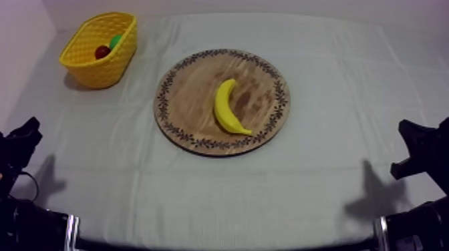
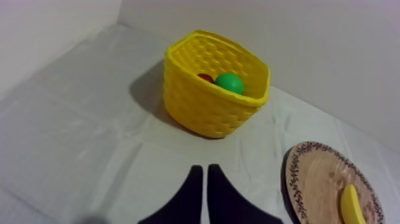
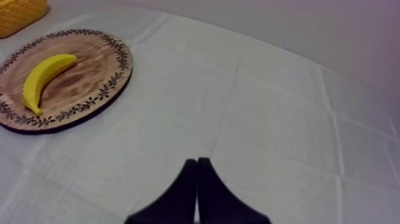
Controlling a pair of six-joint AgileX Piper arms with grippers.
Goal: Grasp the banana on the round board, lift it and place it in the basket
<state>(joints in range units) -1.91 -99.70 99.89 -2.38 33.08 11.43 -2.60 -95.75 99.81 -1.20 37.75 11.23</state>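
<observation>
Top view gives you the layout: the banana (image 1: 229, 108) lies flat on the wooden board (image 1: 190, 90), a little right of the board's middle. Its outer curve faces the basket side and its lower tip is close to the patterned rim. The yellow basket (image 1: 90, 67) stands at the far left of the table, well apart from the board. A small red fruit (image 1: 102, 51) and a green round toy (image 1: 117, 41) are already inside it. Both arms sit low at their own sides. The left gripper (image 2: 205, 168) has its fingers pressed together on nothing, and the right gripper (image 3: 197, 161) is likewise closed and empty.

Nothing has been grasped, so the step in hand is the reach. The left arm looks the better choice, since the basket is on its side. Spread the fingers before you descend, not over the fruit. Come down on the banana's thick middle and turn the wrist so the fingers span its narrow width rather than its length. The toy probably has a smooth skin, so a grip near either tip may let it swing. Stop just short of pressing into the board.
</observation>
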